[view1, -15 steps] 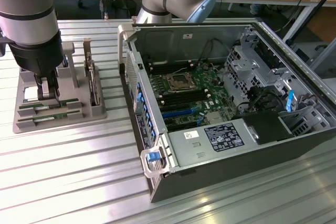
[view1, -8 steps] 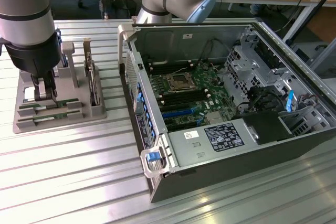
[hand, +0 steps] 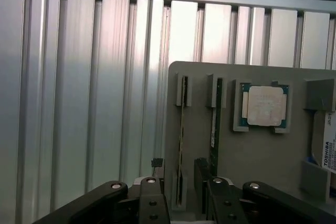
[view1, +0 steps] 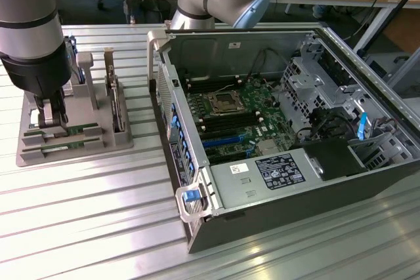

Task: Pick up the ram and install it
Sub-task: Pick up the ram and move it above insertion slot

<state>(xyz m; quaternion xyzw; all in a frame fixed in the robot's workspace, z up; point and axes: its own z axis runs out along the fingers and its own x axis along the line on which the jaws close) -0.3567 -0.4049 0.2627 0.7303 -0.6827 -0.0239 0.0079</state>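
Observation:
Two ram sticks stand on edge in slots of a grey holder (hand: 252,156). One thin green ram stick (hand: 181,129) runs straight in between my fingers; the other ram stick (hand: 215,124) stands beside it. My gripper (hand: 184,203) is open, and its dark fingers (hand: 152,203) sit apart on either side of the first stick's near end without pressing on it. In the exterior view the gripper (view1: 49,121) hangs low over the holder (view1: 98,142) at that view's left, above the green ram (view1: 77,128).
The holder also carries a square silver processor chip (hand: 264,106) and a labelled hard drive (hand: 328,148). An open computer case (view1: 367,162) lies at the exterior view's right, its motherboard (view1: 230,119) and memory slots exposed. Ribbed aluminium table (view1: 85,221) lies all around.

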